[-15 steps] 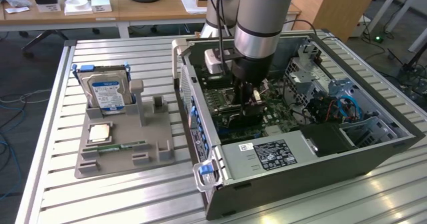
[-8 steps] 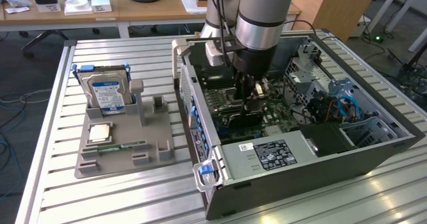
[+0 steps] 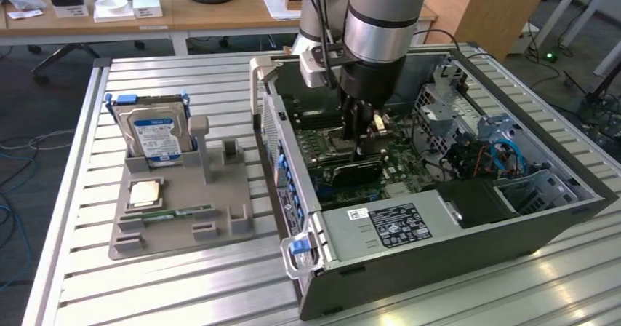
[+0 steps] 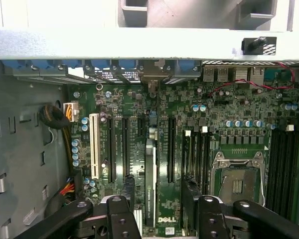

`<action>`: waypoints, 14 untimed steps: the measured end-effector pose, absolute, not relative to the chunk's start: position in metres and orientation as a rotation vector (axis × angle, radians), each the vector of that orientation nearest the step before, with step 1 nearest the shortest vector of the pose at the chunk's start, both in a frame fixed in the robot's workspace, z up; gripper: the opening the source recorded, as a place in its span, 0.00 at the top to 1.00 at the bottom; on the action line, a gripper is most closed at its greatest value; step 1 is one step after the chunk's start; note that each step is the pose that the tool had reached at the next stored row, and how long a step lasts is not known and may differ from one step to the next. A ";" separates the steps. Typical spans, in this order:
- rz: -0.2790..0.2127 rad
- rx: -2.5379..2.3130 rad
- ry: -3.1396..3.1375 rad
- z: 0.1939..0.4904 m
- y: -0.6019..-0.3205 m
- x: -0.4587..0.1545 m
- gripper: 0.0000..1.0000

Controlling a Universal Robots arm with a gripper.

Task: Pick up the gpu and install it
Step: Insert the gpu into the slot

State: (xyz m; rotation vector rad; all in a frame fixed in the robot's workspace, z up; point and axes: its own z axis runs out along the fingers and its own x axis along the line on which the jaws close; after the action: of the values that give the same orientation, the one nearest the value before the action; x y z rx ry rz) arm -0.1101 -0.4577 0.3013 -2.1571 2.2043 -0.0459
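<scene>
Claw released above the gpu, which stands seated in the open case.

The slatted desk (image 3: 194, 282) carries an open computer case (image 3: 543, 224) on the exterior view's right and a grey holder (image 3: 179, 224) on its left. The arm (image 3: 383, 28) reaches down into the case over the motherboard (image 4: 229, 109). The holder keeps a hard drive (image 3: 155, 133) upright at its far end and a memory stick (image 3: 179, 213) lying flat nearer the camera. In the case, the gpu (image 4: 150, 184) stands on edge in a slot, between the white slot (image 4: 94, 144) and the empty CPU socket (image 4: 237, 174). The claw (image 4: 157, 199) hangs spread, one finger to each side of the card, neither visibly touching it.
</scene>
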 end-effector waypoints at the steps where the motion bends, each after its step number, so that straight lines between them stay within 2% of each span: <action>1: -0.046 -2.157 2.204 0.301 -0.458 -0.110 0.49; 14: -0.051 -2.161 2.208 0.304 -0.458 -0.110 0.49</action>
State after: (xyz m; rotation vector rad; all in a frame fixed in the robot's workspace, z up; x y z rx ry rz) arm -0.1101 -0.4576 0.3036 -2.1613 2.2080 -0.0514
